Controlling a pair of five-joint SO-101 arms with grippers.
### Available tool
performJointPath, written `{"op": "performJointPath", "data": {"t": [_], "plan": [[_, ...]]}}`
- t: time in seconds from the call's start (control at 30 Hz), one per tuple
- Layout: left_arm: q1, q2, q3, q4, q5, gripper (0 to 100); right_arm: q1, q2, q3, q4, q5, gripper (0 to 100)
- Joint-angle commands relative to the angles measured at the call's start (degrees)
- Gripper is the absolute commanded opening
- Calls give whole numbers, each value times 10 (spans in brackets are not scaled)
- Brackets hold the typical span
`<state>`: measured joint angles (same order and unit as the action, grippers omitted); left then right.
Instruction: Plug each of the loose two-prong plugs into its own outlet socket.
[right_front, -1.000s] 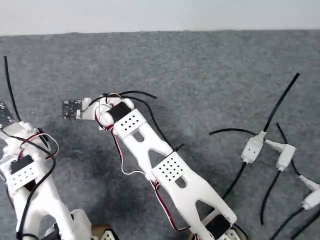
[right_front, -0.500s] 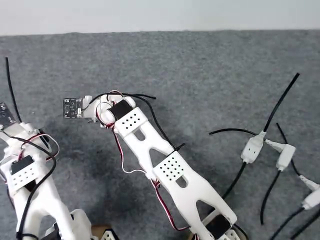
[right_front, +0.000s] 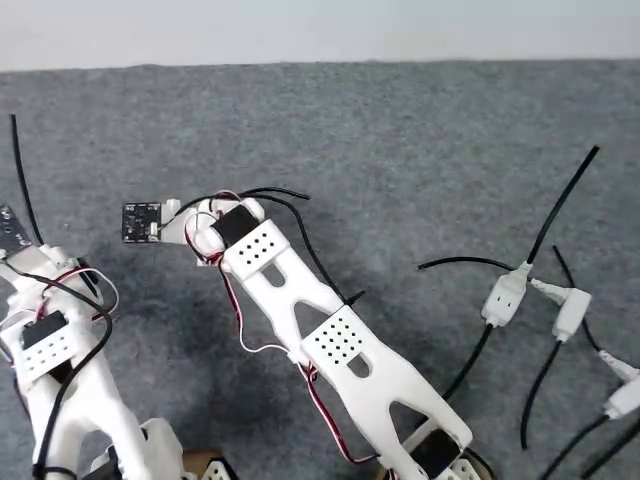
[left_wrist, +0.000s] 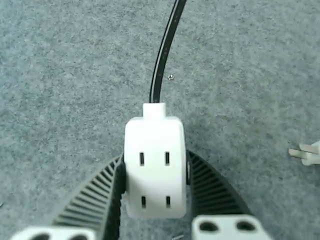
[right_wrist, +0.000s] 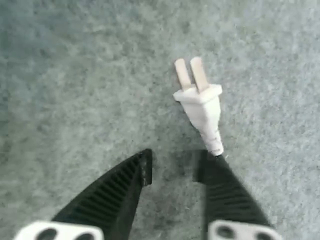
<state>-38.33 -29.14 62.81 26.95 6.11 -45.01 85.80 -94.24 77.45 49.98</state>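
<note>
Tabletop of fuzzy grey carpet (right_front: 400, 140) underneath. Left gripper (left_wrist: 155, 166) is clamped snug on the white four-slot outlet block (left_wrist: 154, 140) with its black cord. Right gripper (right_wrist: 174, 159) sits partly open, empty, by the small white two-prong plug (right_wrist: 202, 107) lying flat. Looks like the grab step; next it'd need to pinch the plug body.

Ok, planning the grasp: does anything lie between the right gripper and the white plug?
Nothing: the right wrist view shows bare grey mat between the right gripper and the plug.
</note>
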Motion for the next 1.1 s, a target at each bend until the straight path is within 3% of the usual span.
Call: {"op": "performJointPath", "data": {"t": [0.0, 0.17, 0.37, 0.63, 0.77, 0.83, 1.07], "plan": [[4, -19, -2, -18, 2, 12, -18, -24, -20, 7, -10, 265], [4, -19, -2, -18, 2, 12, -3, -28, -21, -76, -11, 191], [4, -19, -2, -18, 2, 12, -4, -35, -16, -105, -11, 184], [4, -19, -1, -15, 2, 12, -11, -30, 136, -189, 15, 162], [11, -19, 1, -15, -4, 12, -17, -41, 142, -134, 120, 1], [15, -19, 4, -17, -17, 12, -17, -41, 140, -113, 151, 24], [17, -19, 5, -18, -19, 12, -3, -69, 112, -29, 150, 9]]}}
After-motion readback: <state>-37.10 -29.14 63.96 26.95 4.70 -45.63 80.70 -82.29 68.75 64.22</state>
